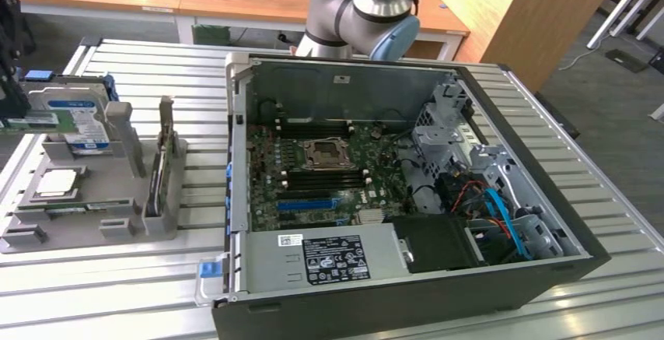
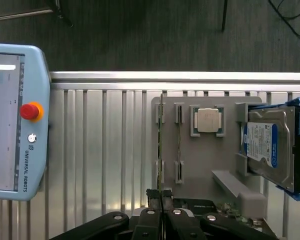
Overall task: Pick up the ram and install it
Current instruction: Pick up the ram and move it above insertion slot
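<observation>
The ram (image 1: pixel 165 141) is kept on its edge, long axis along the holder (image 1: pixel 104 227) slot; the gripper (image 2: pixel 160 195) jaws are closed on the ram

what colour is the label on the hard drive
Blue and white; the label shows best in the wrist view.

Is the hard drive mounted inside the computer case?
No, the hard drive stands in the grey holder on the table, outside the computer case.
</observation>
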Robot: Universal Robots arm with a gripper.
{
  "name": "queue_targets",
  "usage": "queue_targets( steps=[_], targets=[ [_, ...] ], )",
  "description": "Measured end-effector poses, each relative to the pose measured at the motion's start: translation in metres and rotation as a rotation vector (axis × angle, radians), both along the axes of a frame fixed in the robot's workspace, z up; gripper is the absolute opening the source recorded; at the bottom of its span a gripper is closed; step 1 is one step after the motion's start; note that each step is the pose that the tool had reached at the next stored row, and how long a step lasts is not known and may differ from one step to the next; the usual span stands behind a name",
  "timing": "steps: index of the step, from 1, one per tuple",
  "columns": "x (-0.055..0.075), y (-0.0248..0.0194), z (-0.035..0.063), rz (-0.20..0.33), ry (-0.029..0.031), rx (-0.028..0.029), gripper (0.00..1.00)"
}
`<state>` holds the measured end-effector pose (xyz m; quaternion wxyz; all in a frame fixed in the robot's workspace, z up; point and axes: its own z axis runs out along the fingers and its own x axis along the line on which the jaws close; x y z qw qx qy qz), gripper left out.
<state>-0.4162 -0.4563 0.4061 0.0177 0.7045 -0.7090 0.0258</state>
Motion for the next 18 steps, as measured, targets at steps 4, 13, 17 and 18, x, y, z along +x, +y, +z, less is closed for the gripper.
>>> queue_targets(
  steps=[4, 13, 17, 18],
  targets=[
    [0.0, 0.0, 0.0125, 0.0, -0.0001, 0.0, 0.12],
    [0.0, 0.0, 0.0235, 0.0, -0.0001, 0.0, 0.12],
    [0.001, 0.0, 0.0237, 0.002, 0.0002, -0.0001, 0.12],
    [0.002, -0.0001, 0.0236, 0.005, 0.0, 0.0, 0.12]
  ],
)
